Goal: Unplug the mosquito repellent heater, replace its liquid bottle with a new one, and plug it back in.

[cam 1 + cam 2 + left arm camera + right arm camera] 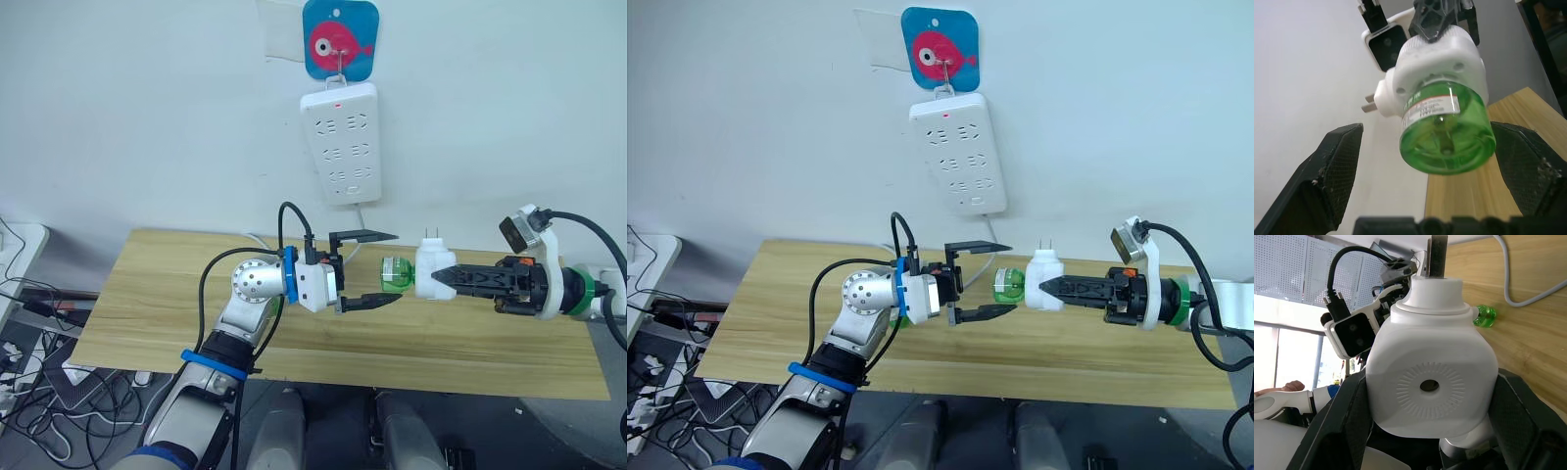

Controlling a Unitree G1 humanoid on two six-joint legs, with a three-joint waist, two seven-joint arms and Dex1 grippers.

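White rounded plastic mosquito repellent heater [432,270] with its green liquid bottle [395,275] sits mid-frame, squeezed in the right gripper [440,277] jaws. Left gripper [368,266] jaws gape wide beside the bottle, above the wooden table [157,294].

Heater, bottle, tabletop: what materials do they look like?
Heater: white plastic, smooth and slightly glossy, with a moulded ring pattern round its vent; held by the right gripper.
Bottle: clear green, glossy, probably plastic, with a printed label.
Tabletop: light wood grain, matte; possibly laminate.
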